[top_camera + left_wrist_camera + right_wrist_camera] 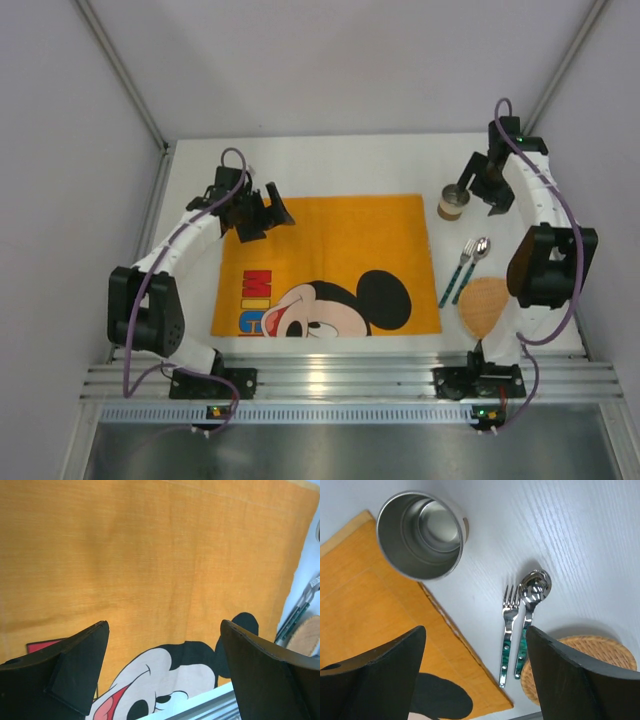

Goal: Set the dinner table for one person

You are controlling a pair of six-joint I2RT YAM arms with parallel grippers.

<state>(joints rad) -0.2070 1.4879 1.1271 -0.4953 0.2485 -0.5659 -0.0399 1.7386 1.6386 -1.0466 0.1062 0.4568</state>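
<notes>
Two black fingers of the right gripper (475,630) stand wide apart with nothing between them, above a steel cup (422,532), a fork (506,630) and a spoon (534,592) on the dinner table (330,165), a white top that runs back from the ribbed aluminium rail (350,380) at the arms' bases (212,382). Fork and spoon lie side by side on the bare top right of the mat, tines and bowl pointing away from the bases, handles toward a round woven coaster (590,655); the cup stands upright, apparently just clear of the far right corner of an orange Mickey Mouse mat (330,240) spread across the table's middle. Over the mat's far left corner hangs the left gripper (164,622), likewise fully spread and holding nothing
</notes>
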